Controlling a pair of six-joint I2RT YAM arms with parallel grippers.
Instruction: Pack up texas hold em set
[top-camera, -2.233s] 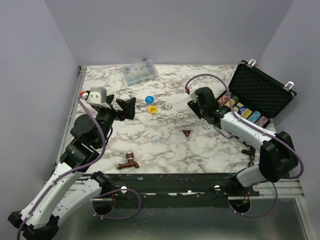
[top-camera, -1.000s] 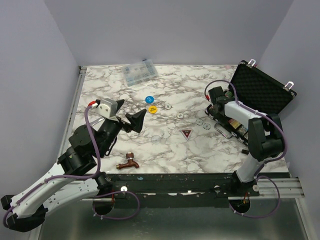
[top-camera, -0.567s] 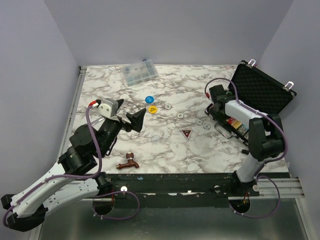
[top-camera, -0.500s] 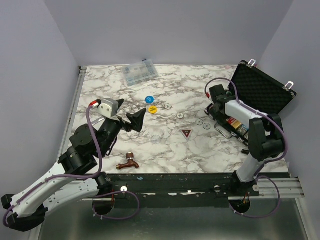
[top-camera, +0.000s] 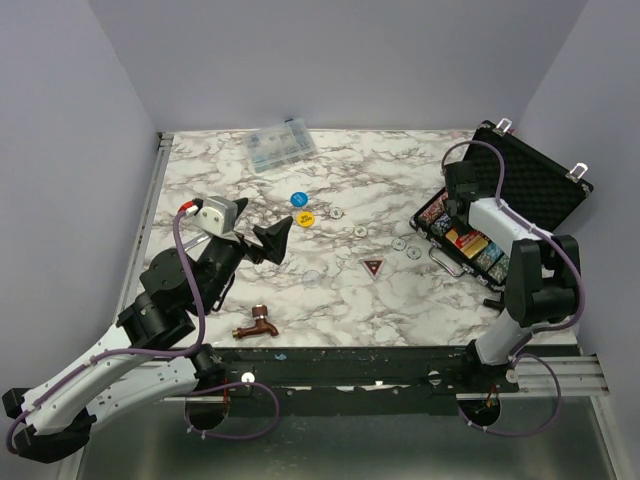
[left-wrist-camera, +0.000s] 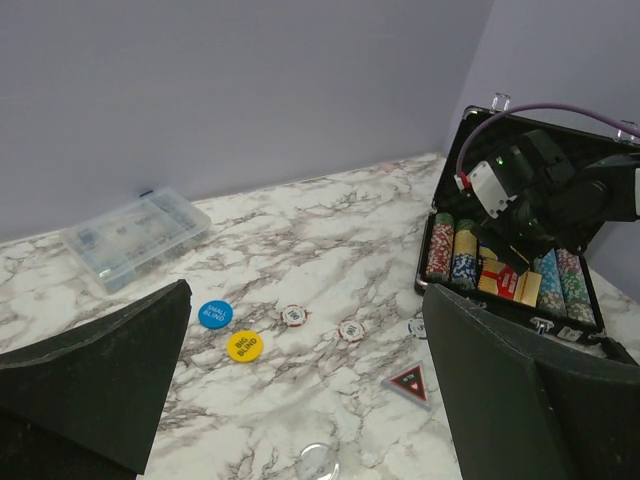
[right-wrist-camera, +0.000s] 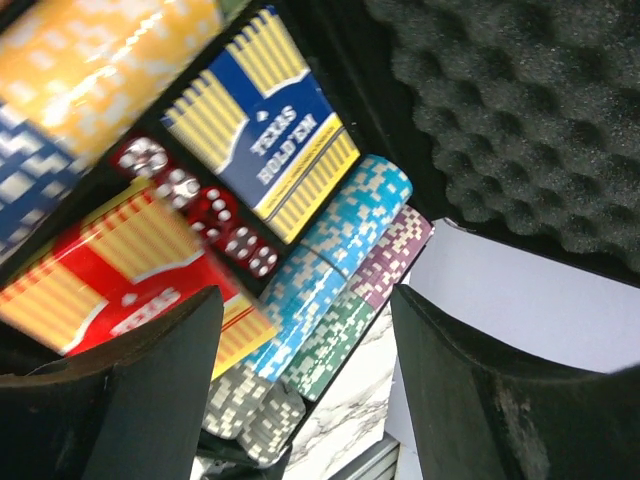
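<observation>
Right end effector (right-wrist-camera: 305, 310) has been shifted over the black foam-lined hard case (top-camera: 525, 180), released.
Multicoloured chip rows (right-wrist-camera: 340, 250), blue card box (right-wrist-camera: 270, 110) and red card box (right-wrist-camera: 120, 270) are seen inside; left end effector (left-wrist-camera: 305, 300) spread, empty.

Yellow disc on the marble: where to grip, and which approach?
Grip the yellow disc across its rim, coming straight down from above: it lies flat on the table, so only the thin edge offers purchase. Keep the closing axis clear of the blue disc, close behind it but not touching.
</observation>
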